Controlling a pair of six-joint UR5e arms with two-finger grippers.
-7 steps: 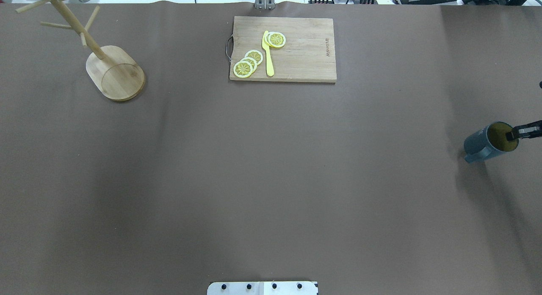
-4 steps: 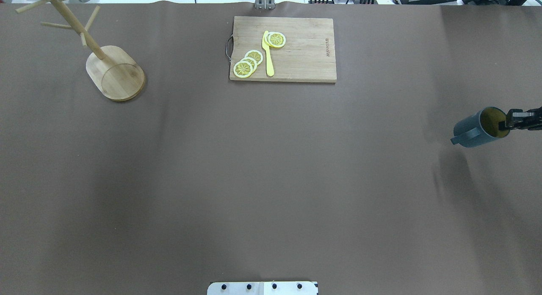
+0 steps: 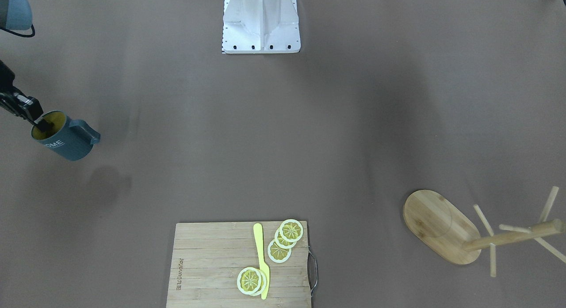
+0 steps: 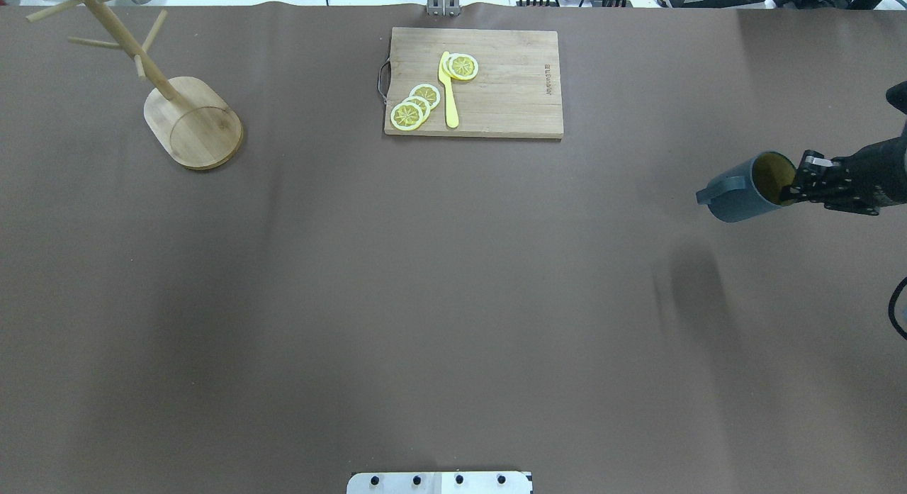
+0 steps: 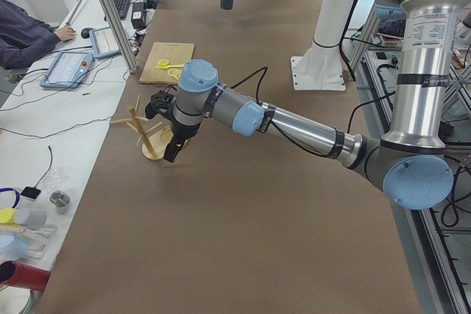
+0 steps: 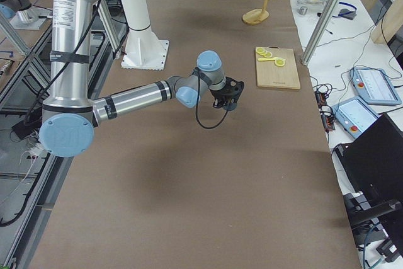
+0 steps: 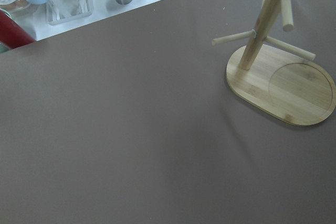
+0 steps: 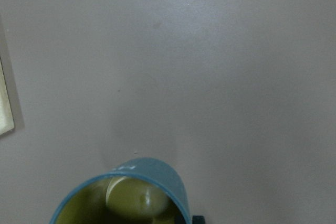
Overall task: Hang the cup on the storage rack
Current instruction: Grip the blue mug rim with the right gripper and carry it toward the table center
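The right gripper [image 4: 792, 189] has its jaws pinched on the rim of the slate-blue mug [image 4: 737, 198], which hangs tilted above the brown worktop [image 4: 453, 302], well apart from the light bamboo mug tree [image 4: 191, 125]. That thin hold may let the mug swivel or slip on the long carry. The left gripper [image 5: 173, 146] is beside the tree; I cannot tell how its jaws stand.

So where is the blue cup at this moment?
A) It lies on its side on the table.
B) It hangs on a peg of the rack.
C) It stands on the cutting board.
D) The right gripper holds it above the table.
D: the right gripper pinches the rim of the cup, which is tilted, with its shadow lying apart on the table.
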